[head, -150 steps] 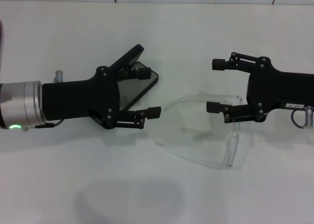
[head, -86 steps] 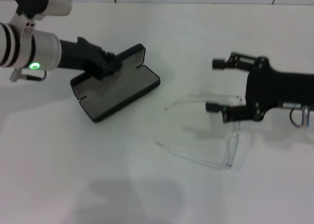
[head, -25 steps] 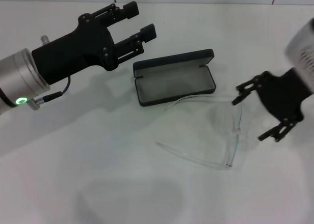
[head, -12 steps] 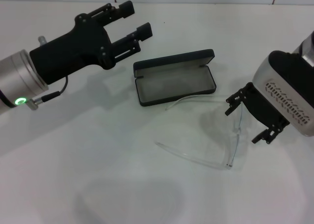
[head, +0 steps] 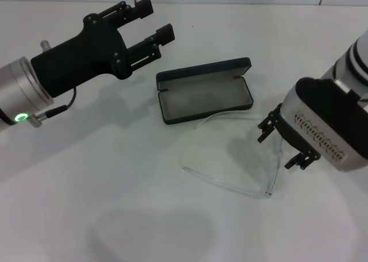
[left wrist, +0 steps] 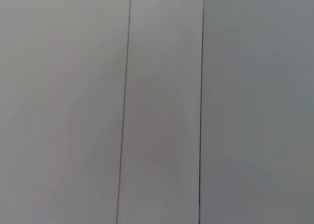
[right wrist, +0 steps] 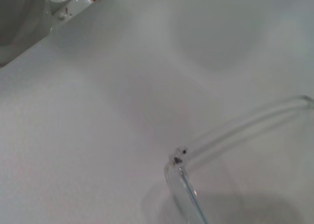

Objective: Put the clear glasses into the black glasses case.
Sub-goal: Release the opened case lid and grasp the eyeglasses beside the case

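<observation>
The scene is viewed from above and in front by the head camera. Only a pale panelled surface is seen by the left wrist camera. The clear glasses (head: 253, 158) (hinge (right wrist: 177, 156) close-up) are shared with the right wrist view.

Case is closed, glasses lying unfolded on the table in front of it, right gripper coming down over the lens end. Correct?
Not quite: the black glasses case is open, grey lining facing up, as the head view shows. The rest holds: the clear glasses lie unfolded on the table just in front, with the right gripper over the lens end.
</observation>
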`<state>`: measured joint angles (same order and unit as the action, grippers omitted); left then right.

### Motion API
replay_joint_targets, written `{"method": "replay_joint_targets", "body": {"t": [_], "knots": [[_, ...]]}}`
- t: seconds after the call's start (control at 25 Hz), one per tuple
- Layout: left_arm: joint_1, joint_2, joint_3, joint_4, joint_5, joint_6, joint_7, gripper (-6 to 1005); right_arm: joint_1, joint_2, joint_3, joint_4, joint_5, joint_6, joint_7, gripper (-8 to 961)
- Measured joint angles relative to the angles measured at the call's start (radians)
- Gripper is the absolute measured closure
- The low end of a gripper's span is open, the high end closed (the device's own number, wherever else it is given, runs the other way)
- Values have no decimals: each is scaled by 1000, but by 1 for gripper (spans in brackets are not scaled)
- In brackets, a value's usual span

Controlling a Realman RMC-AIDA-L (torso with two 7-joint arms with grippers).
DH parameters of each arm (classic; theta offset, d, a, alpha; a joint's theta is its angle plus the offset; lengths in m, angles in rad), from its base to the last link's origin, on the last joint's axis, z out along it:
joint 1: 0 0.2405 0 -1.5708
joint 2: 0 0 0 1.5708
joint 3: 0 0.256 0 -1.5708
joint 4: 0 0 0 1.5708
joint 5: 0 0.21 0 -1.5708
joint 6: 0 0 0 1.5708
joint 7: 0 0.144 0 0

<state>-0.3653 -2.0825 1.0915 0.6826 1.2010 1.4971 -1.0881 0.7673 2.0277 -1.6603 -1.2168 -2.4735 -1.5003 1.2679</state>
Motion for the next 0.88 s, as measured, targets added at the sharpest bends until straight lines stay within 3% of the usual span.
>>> {"method": "replay_joint_targets", "body": {"t": [0.56, 0.88], "knots": [[10, 2, 3, 0, 3, 9, 1, 351, 1, 0, -95, 19, 1, 41, 12, 333], [8, 2, 1, 5, 21, 9, -4, 351, 0, 0, -116, 39, -1, 60, 19, 457]]}}
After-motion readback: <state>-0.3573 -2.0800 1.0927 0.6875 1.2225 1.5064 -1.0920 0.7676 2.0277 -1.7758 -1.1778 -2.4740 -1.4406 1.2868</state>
